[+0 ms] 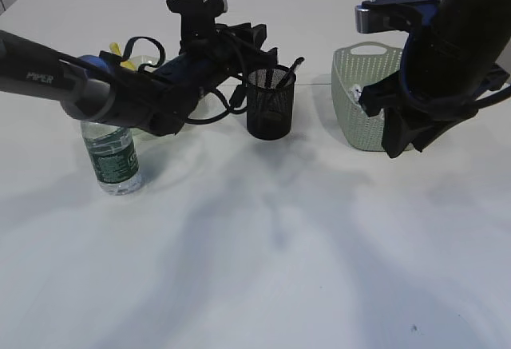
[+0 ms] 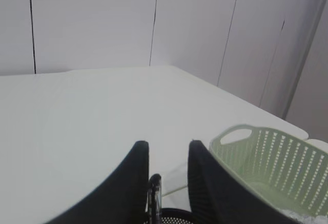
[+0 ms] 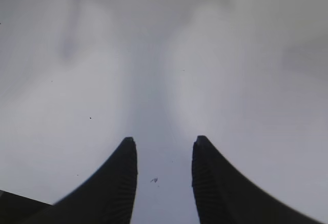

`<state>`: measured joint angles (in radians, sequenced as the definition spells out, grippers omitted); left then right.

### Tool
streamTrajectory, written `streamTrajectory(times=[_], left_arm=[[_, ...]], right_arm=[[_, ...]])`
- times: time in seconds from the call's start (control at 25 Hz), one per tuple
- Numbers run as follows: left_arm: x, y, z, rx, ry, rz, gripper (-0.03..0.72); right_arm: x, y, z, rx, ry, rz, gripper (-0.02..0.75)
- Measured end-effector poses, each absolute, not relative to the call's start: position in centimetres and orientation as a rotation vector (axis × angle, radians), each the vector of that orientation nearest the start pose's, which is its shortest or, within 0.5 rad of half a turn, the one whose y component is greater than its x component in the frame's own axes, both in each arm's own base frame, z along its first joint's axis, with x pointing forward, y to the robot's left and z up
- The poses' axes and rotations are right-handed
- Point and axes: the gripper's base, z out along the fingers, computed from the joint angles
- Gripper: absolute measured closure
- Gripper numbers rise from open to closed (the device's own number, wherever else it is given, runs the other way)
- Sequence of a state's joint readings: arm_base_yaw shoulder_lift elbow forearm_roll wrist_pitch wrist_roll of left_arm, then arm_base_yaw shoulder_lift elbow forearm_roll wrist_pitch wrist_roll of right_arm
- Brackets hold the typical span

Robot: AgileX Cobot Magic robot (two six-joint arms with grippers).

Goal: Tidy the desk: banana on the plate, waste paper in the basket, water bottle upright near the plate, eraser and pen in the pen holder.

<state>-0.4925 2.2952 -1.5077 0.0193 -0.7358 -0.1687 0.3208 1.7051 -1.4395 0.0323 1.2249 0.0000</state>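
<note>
Exterior view
Table: white table (image 1: 263, 269), bare across the near half.
Pen holder: black mesh cylindrical pen holder (image 1: 270, 103) at centre, with a dark slim pen (image 1: 289, 73) leaning out of its right rim.
Bottle: clear plastic water bottle with green label (image 1: 111, 156) upright at the left, next to the plate area.
Banana and plate: a yellow banana (image 1: 117, 49) shows partly behind the left arm; the plate is too hidden to judge.
Basket: pale green perforated plastic basket (image 1: 361, 93) at the right, with white waste paper (image 1: 357, 91) visible inside.
Left gripper: left gripper (image 1: 254, 39) hangs just behind and above the pen holder.
Right gripper: right gripper (image 1: 391, 137) is raised in front of the basket, pointing down at the table.

Left wrist view
Jaws: apart by a narrow gap; the pen top (image 2: 154, 193) stands between them, contact not clear.
Holder rim: the mesh rim (image 2: 177, 216) lies directly below.
Basket: near right, apart from the jaws.

Right wrist view
Jaws: open and empty, over bare table.

Step in hand
Judgement: pen placement, apparently at release; most items look settled. The eraser cannot be seen.

Next move
Requirement: widen the jaws fully and lift straight up, so the pen and holder are not dragged.

Room
Clearance: free space near and centre; the holder rim, left arm cables and basket wall are the close edges.
</note>
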Motion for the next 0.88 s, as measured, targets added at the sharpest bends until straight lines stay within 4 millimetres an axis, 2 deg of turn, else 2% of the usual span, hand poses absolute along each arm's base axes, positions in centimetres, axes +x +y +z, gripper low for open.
streamTrajectory(times=[0.4,0.56,0.88], left_arm=[[44.7,-23.6,21.8,0.265,1.533,-0.514,0.506],[44.9,-21.9,23.7,0.246,1.576,-0.480,0.506],[44.9,-16.2,27.5,0.177,1.768,-0.363,0.506]], right_arm=[[32.3,11.1,28.5,-0.463,2.944,0.088,0.464],[32.3,11.1,28.5,-0.463,2.944,0.088,0.464],[32.4,11.1,28.5,-0.462,2.940,0.089,0.464]])
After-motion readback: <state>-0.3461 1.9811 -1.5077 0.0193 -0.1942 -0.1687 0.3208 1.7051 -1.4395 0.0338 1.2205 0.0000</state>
